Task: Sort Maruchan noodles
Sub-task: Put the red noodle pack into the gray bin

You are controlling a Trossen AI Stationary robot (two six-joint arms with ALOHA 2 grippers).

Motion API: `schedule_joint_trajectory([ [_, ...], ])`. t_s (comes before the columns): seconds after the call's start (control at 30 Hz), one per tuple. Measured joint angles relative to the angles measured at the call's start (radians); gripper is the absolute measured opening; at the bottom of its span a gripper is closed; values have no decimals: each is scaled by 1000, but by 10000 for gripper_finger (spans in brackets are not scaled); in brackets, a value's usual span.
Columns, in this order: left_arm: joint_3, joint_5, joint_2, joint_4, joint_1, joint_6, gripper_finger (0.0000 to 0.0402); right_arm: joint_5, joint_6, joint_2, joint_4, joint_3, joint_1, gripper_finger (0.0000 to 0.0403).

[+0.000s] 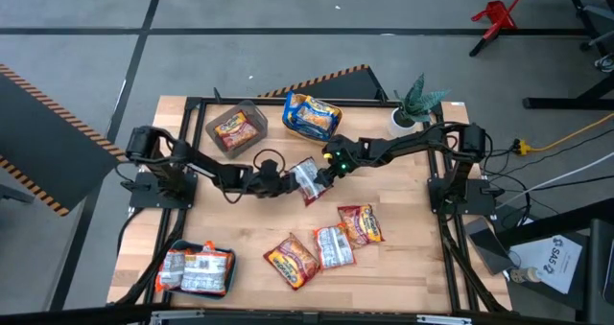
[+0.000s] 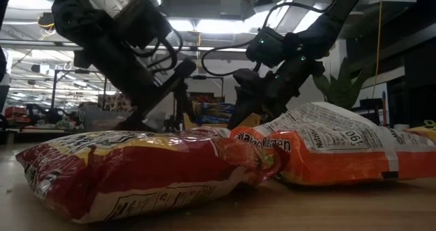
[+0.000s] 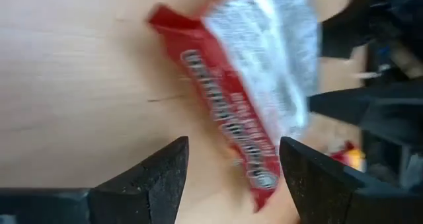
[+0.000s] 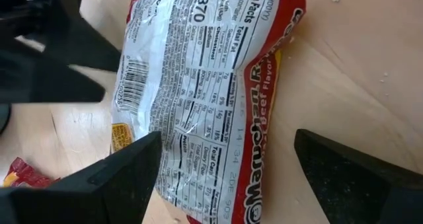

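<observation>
A red-edged Maruchan packet (image 1: 307,180) lies in the middle of the table with its white nutrition panel up (image 4: 198,85). My right gripper (image 1: 324,171) is open over it, reaching in from the right. Its fingers (image 4: 125,178) stand on either side of the packet's near end. My left gripper (image 1: 285,183) is open and comes from the left. The packet's end (image 3: 261,178) shows between its fingers (image 3: 168,178). Three more packets (image 1: 331,243) lie loose toward the near edge.
A grey bin (image 1: 236,127) holds a red packet. A yellow bin (image 1: 312,116) holds blue-yellow packets, and a teal bin (image 1: 197,269) at the near left holds silver-white ones. A potted plant (image 1: 416,104) stands at the far right. Bare wood lies between the bins.
</observation>
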Motion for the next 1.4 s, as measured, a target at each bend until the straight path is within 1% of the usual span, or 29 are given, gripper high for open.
schedule_joint_trajectory([
  [0.1, -1, -42, 23, 33, 5, -5, 232, 1, 0, 0, 0, 0, 0, 349],
  [0.2, -1, -39, 51, 121, 13, 17, 232, -1, 0, 0, 1, 0, 0, 349],
  [0.27, 2, -34, 73, 147, 15, 18, 232, -1, 0, 0, 2, 0, 0, 349],
  [0.4, 4, -43, 100, 153, 16, -35, 235, -8, 3, 0, 3, 0, 1, 349],
  [0.57, 4, -100, 108, 159, 15, -43, 238, -15, 6, 0, 3, 0, 1, 349],
  [0.8, 4, -128, 112, 176, 16, -28, 237, -73, 8, 2, 22, -1, 1, 349],
  [0.9, 3, -129, 113, 176, 16, -24, 237, -118, 9, 3, 51, -2, 11, 347],
  [1.03, 3, -132, 113, 173, 17, -21, 232, -123, 6, 3, 61, -2, 37, 331],
  [1.2, 2, -136, 113, 203, 17, 8, 223, -116, -7, 3, 123, -2, 70, 302],
  [1.4, 1, -133, 114, 235, 18, 31, 222, -117, -20, 3, 126, 25, 73, 279],
])
